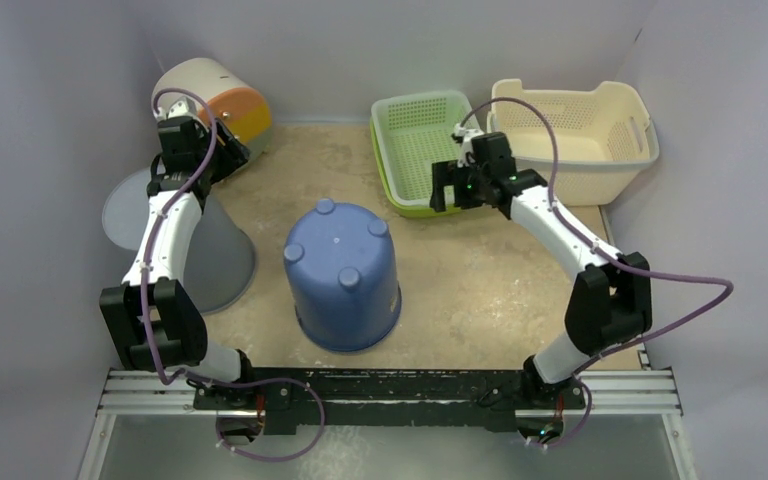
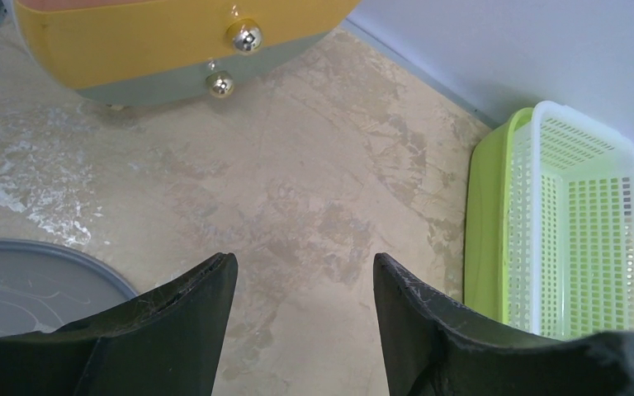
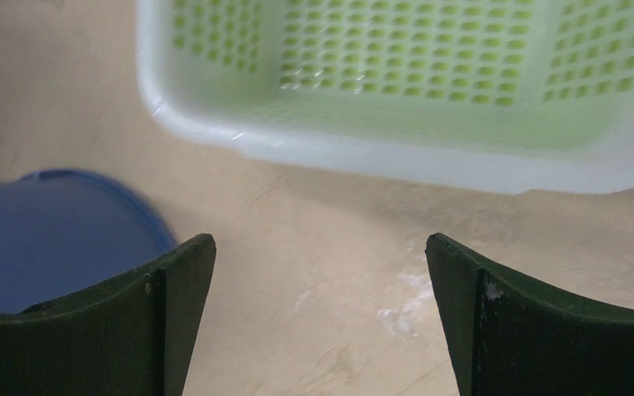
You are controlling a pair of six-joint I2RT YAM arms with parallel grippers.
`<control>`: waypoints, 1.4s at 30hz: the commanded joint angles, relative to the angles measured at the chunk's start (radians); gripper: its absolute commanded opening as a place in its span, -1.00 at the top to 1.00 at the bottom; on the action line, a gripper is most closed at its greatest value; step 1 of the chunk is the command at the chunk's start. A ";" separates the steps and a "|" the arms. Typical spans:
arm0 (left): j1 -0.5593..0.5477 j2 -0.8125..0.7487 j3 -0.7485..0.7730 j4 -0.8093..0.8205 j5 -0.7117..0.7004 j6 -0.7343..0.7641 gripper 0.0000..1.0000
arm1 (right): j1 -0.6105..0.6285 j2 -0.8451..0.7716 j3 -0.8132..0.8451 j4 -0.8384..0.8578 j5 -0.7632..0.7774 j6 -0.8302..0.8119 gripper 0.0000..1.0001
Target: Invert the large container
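Observation:
A large blue container [image 1: 342, 275] stands mouth-down in the middle of the table, its base with several round feet facing up. Its edge also shows at the left of the right wrist view [image 3: 49, 239]. My left gripper [image 1: 228, 152] is open and empty at the back left, above bare table in the left wrist view [image 2: 305, 260], well away from the blue container. My right gripper [image 1: 444, 187] is open and empty beside the green basket, over bare table in the right wrist view [image 3: 320, 239], to the right of the blue container and apart from it.
A grey bucket [image 1: 200, 240] stands mouth-down at the left, under the left arm. A white-and-orange container [image 1: 220, 95] lies at the back left. A green basket [image 1: 422, 150] and a cream basket [image 1: 585, 135] stand at the back right.

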 commanded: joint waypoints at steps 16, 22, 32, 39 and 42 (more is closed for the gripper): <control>-0.065 -0.030 0.133 -0.022 0.016 0.024 -0.22 | 0.371 -0.287 -0.261 -0.163 0.258 0.247 -1.00; -0.105 -0.022 0.248 -0.093 -0.017 0.042 -0.22 | 0.509 -0.288 -0.281 -0.210 0.272 0.330 -1.00; -0.109 0.029 0.467 -0.249 -0.087 0.106 -0.22 | 0.708 -0.279 -0.338 -0.207 0.233 0.494 -1.00; -0.109 0.034 0.446 -0.229 -0.062 0.107 -0.22 | 0.801 -0.203 -0.296 -0.113 0.092 0.444 -1.00; -0.109 0.027 0.433 -0.226 -0.065 0.119 -0.22 | 0.826 -0.089 -0.202 -0.078 0.036 0.377 -1.00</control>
